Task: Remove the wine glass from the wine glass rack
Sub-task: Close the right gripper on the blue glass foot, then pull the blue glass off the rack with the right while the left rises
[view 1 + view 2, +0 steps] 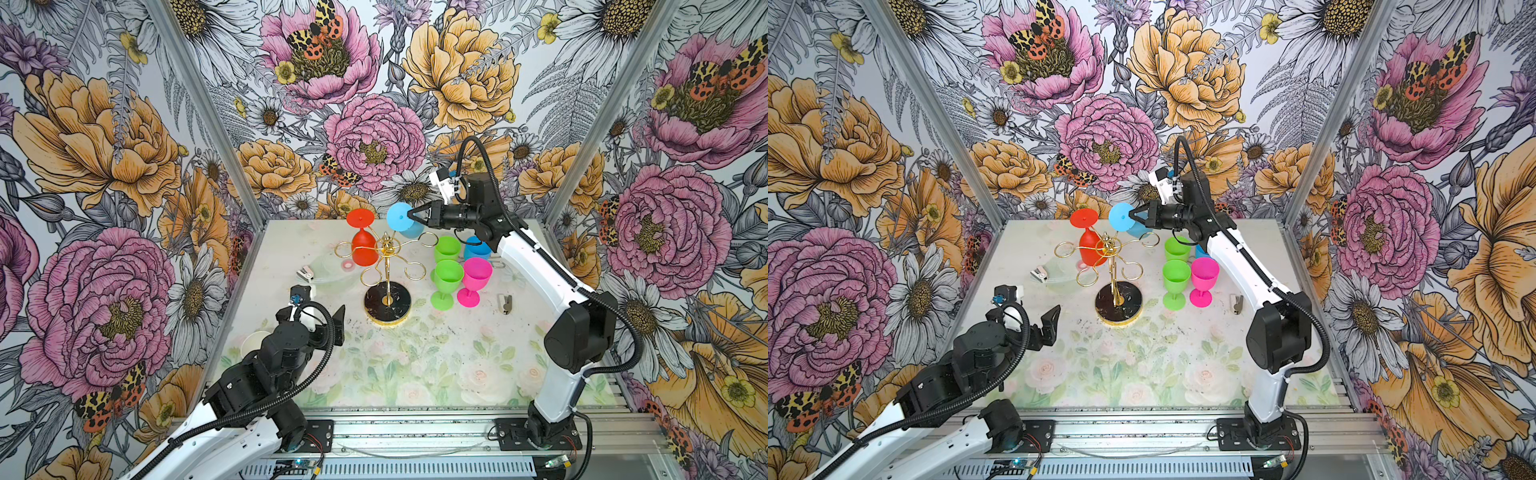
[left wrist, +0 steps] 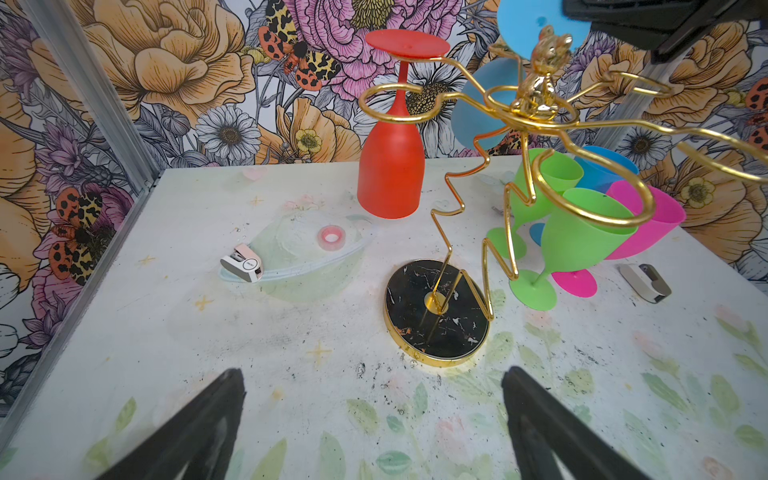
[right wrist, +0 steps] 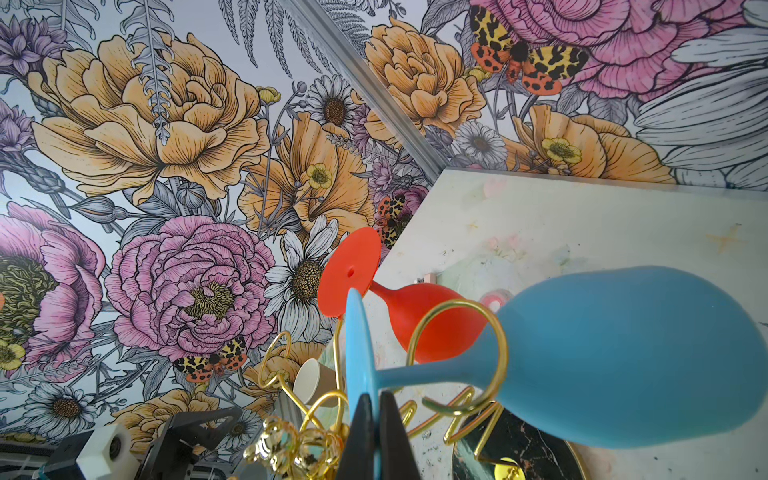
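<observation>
The rack [image 1: 387, 306] stands mid-table with two glasses hanging upside down on its far arms: the red glass [image 1: 364, 247] on the left and the blue glass [image 1: 398, 217] on the right. Four other glasses [image 1: 448, 274] stand to its right. The right gripper [image 1: 409, 215] is pinched on the blue glass's foot, whose stem is still inside its loop, so the lift-out remains. The left gripper [image 2: 374, 372] hangs wide open and empty at near left.

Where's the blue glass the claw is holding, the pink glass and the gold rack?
held blue glass [image 3: 623, 361]: right wrist view, on its bowl.
pink glass [image 1: 476, 279]: a top view, on its bowl.
gold rack [image 2: 459, 332]: left wrist view, on its round black base.
</observation>
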Controlling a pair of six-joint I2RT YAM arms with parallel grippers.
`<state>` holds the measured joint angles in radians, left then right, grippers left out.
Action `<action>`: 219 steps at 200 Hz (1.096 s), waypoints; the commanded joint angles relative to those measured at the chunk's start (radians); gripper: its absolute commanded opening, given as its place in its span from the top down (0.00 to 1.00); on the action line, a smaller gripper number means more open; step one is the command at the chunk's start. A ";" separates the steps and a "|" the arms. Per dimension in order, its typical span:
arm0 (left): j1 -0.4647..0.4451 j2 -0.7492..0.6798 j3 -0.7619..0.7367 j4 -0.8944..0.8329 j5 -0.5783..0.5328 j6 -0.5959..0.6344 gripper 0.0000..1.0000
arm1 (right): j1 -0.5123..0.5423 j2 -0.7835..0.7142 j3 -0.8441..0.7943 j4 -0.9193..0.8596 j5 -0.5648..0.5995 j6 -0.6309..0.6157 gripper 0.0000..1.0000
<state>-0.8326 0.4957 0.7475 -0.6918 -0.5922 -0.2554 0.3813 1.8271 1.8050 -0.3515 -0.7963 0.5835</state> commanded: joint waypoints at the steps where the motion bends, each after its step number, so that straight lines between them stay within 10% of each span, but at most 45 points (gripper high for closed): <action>1: 0.012 0.007 -0.006 0.022 0.028 0.007 0.02 | 0.010 -0.050 -0.015 0.012 -0.025 -0.021 1.00; 219: 0.015 0.007 -0.006 0.025 0.049 0.008 0.02 | -0.050 -0.182 -0.136 0.012 0.064 -0.046 1.00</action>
<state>-0.8261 0.5003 0.7471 -0.6914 -0.5743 -0.2554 0.3424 1.6970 1.6741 -0.3656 -0.7528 0.5591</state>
